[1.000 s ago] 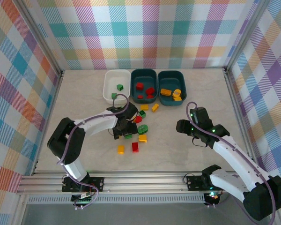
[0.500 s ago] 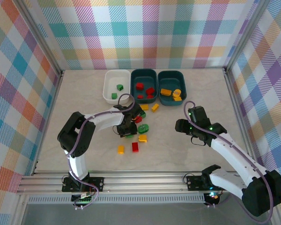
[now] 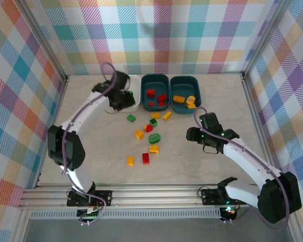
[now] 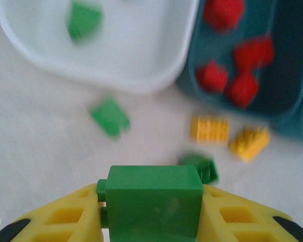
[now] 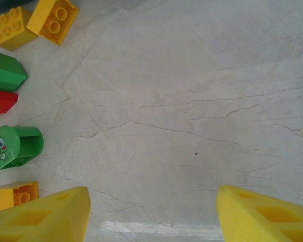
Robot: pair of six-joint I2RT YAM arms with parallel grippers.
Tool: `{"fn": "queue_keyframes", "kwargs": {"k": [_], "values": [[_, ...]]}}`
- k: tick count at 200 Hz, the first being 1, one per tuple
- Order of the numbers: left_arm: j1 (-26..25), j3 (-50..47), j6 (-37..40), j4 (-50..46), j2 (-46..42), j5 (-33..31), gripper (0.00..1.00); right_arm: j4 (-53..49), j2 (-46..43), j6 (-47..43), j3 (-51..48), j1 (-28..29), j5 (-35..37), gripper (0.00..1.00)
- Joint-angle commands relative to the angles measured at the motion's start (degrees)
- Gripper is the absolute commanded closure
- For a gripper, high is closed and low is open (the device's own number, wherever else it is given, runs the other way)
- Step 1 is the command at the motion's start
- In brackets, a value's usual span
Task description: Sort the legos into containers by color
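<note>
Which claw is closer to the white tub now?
Left. The left claw, holding a green brick, is at the white tub's near edge; the right claw is far to its right.

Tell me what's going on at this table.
Two robot arms are sorting toy bricks by color. The left gripper holds a green brick close to the white tub, which has a green one in it. The right gripper hangs open over bare table. The middle teal tub holds red bricks, the right teal tub yellow-orange bricks. About ten loose bricks lie unsorted.
</note>
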Motion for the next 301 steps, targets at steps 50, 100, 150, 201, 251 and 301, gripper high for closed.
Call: {"fn": "queue_keyframes", "kwargs": {"k": [50,100,150,201,251,301], "values": [[7.47,27.19,7.95,-7.37,26.30,2.68,0.63,2.14,6.72,0.17,6.91,2.39,-2.22,0.33],[8.78,34.06,7.52,-8.97,31.88,4.97,0.45,1.70,9.29,-0.40,9.43,3.72,-2.08,0.32],[8.47,24.06,8.16,-3.43,18.91,9.40,0.20,2.13,12.25,1.15,11.11,9.75,-0.42,0.32],[8.47,-19.22,-3.52,13.96,-11.82,2.76,0.08,1.09,15.87,7.50,15.24,24.72,9.70,0.36],[8.60,-52.92,-14.15,19.42,-32.40,-1.44,0.04,-0.76,27.27,13.59,22.16,39.42,12.11,0.39],[8.65,-59.23,-15.59,19.27,-39.73,-0.25,0.04,-5.34,39.29,18.18,29.12,43.96,13.57,0.43]]}}
